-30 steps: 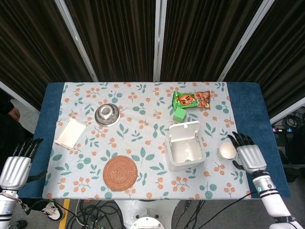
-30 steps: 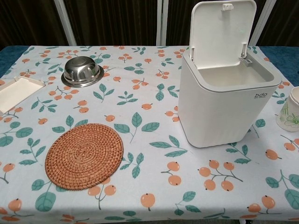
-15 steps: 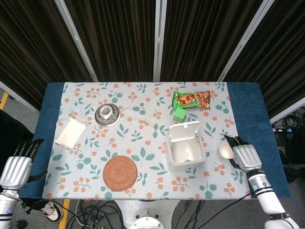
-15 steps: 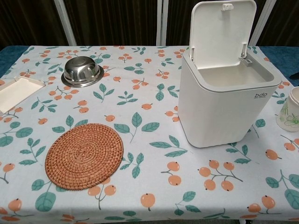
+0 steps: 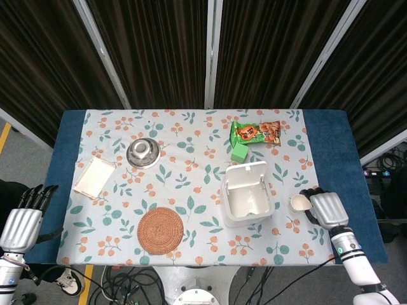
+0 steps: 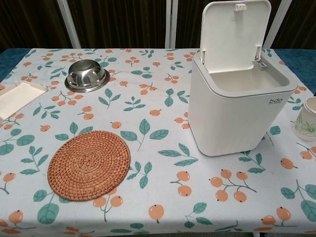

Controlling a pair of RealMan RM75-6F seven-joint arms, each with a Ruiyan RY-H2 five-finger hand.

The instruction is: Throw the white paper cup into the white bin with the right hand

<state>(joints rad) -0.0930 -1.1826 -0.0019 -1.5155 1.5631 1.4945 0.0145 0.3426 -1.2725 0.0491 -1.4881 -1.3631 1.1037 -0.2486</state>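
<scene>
The white paper cup (image 5: 298,203) with a green leaf print (image 6: 305,118) stands on the tablecloth just right of the white bin (image 5: 247,194). The bin (image 6: 237,106) has its lid flipped up and looks empty inside. My right hand (image 5: 323,208) is pressed against the cup's right side, its dark fingers (image 5: 309,193) curled around the far side of the cup. The chest view shows only the cup's left part, with no fingers on it. My left hand (image 5: 20,221) hangs off the table's left edge, fingers straight and apart, holding nothing.
A woven round mat (image 5: 160,230) lies front left of the bin. A steel bowl (image 5: 143,152) and a white tray (image 5: 93,176) are further left. A green box (image 5: 239,153) and a snack bag (image 5: 257,133) lie behind the bin.
My right hand has moved left against the cup and its fingers have curled in. The cup has stayed in about the same place. The left hand is unchanged.
</scene>
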